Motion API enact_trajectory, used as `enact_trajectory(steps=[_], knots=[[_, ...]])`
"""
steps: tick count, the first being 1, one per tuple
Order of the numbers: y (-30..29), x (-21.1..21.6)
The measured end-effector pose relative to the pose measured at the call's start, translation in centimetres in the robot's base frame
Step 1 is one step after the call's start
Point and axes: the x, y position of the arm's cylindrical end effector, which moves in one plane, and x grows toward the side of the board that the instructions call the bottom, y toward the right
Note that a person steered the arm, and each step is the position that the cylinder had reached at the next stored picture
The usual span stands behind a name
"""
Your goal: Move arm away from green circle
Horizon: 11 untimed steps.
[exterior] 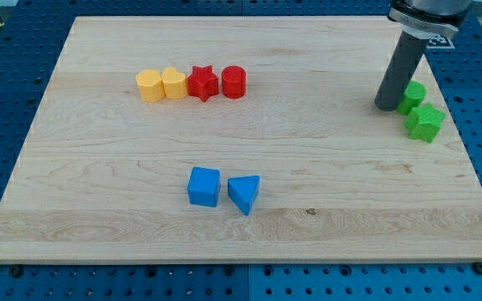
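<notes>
My tip (387, 106) rests on the board (308, 242) at far right, touching or just beside the left side of the green circle (412, 96) — no pincer fitted, only the rod. Green star (425, 123) just near of the circle. Far left, in a row: yellow hexagon (149, 85), yellow block (174, 83), red star (202, 83), red cylinder (233, 82). Near centre — blue cube (203, 186), blue triangle (244, 193).

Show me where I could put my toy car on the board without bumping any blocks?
The big bare stretch between the red round block and my tip works, and so does the strip right of the blue triangle. It's crowded at the view's right edge, where my tip sits against the green round block above the green star.
</notes>
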Motion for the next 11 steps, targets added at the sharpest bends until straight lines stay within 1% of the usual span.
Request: enact_trajectory(steps=[2, 3, 6, 9, 10, 11], knots=[[-0.7, 0.0], [-3.5, -0.9], [-4.0, -2.6], [-4.0, -2.9], [-4.2, -4.6], [-5.7, -6.7]])
